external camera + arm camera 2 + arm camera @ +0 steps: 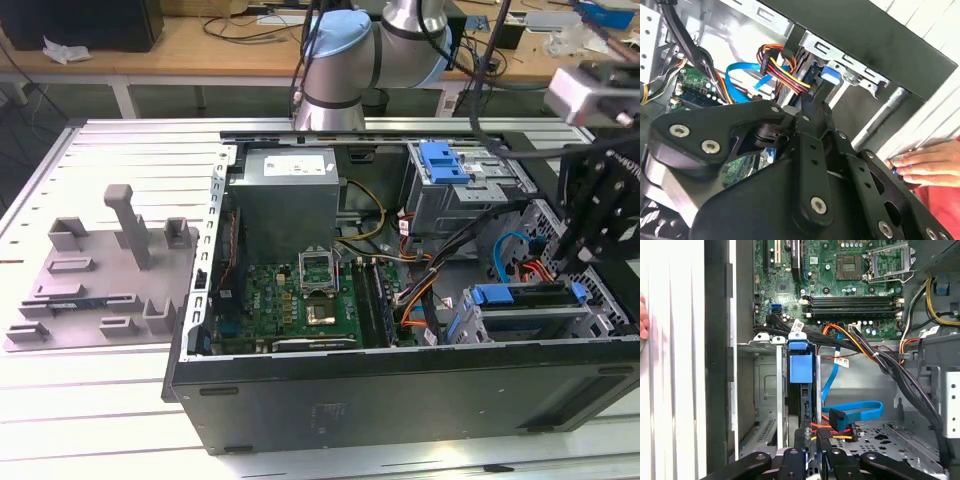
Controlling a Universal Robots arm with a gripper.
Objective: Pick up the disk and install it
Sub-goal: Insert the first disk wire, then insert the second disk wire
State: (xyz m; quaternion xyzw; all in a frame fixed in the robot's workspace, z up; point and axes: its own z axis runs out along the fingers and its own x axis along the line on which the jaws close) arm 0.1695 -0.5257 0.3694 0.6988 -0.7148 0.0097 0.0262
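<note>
The gripper [811, 439], jaws clear of the on-edge disk [800, 370], has left it standing in the drive cage [765, 387] at the computer case's [400, 395] corner.

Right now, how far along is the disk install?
Done, by the look of it: the pickup, since the disk in its blue frame stands edge-on in a slot of the drive cage. In hand: the tool sits at the disk's outer end. Left: I can't tell whether the disk is fully seated, and the blue cable lies loose beside the cage.
</note>
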